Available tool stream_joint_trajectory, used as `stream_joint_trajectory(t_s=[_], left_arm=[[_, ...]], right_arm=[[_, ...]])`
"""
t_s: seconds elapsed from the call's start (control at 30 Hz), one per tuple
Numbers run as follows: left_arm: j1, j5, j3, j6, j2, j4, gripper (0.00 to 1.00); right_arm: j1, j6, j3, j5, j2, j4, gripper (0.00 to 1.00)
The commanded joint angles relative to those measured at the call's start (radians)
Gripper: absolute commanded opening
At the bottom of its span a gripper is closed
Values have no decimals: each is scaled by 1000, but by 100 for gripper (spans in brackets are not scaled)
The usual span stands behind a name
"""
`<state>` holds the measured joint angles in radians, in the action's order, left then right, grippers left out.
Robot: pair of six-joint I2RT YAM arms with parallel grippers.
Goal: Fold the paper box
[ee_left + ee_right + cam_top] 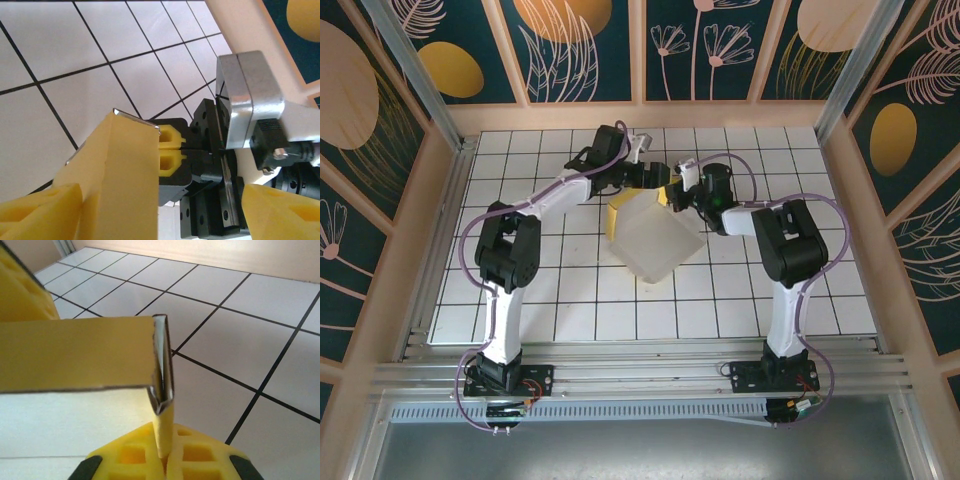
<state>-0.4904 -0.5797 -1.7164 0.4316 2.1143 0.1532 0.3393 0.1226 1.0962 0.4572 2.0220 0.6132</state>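
The paper box (pixel 655 240) is tipped up over the counter (pixel 570 300), right where the two hands meet. The right hand (pixel 162 460) is shut tight and pinches a folded edge of the card. The rest of the box spreads away from its fingers. I think that pinch is there so the fold does not pop open. The left hand (pixel 160 212) is wide open and grips nothing. A yellow flap of the box sits between its two fingers (pixel 40 210), and I cannot tell if either one touches it
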Motion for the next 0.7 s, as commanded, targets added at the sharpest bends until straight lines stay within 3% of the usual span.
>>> stream_joint_trajectory(t_s=[0.0,0.17,0.27,0.4,0.53,0.6,0.67], left_arm=[[3,16,31,13,-77,-18,86],[22,96,114,24,-202,-47,89],[35,170,177,29,-313,-67,90],[41,345,318,-14,-512,-101,92],[41,470,529,-25,-713,-244,91],[42,500,631,-12,-791,-347,91],[42,536,707,2,-845,-425,91]], right_arm=[[-6,47,-19,22,-61,25,2],[-24,126,-22,17,-118,-39,0],[-21,329,36,-43,-175,-257,0],[7,859,172,-289,-261,-678,0],[78,1508,165,-855,-290,-809,0],[91,1574,214,-963,-273,-807,0],[124,1630,239,-904,-286,-838,0]])
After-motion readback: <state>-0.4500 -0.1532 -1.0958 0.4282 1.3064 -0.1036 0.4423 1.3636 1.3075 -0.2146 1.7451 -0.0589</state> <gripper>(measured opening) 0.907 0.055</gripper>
